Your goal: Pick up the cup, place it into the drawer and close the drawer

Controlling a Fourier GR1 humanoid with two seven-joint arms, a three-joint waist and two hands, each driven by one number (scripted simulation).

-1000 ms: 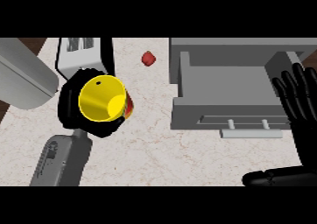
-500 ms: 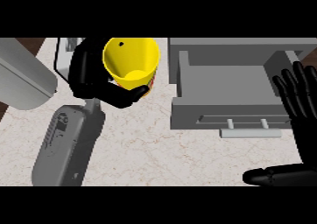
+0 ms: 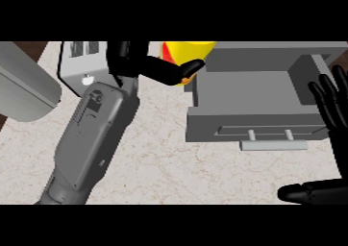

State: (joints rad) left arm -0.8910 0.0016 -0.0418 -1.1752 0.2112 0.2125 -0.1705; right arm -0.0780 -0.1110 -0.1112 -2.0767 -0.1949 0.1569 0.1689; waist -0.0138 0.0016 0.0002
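Cup [image 3: 187,50]: bright yellow, with a red-orange patch on its left side; its top is cut off by the view's edge. It sits at the view's top, just beside the rear left corner of the open grey drawer [image 3: 256,98], not inside it. Left hand [image 3: 142,63]: fingers and thumb curled round the cup and hiding its lower part. Right hand [image 3: 339,113]: at the right edge beside the drawer, fingers straight up and slightly spread, touching nothing.
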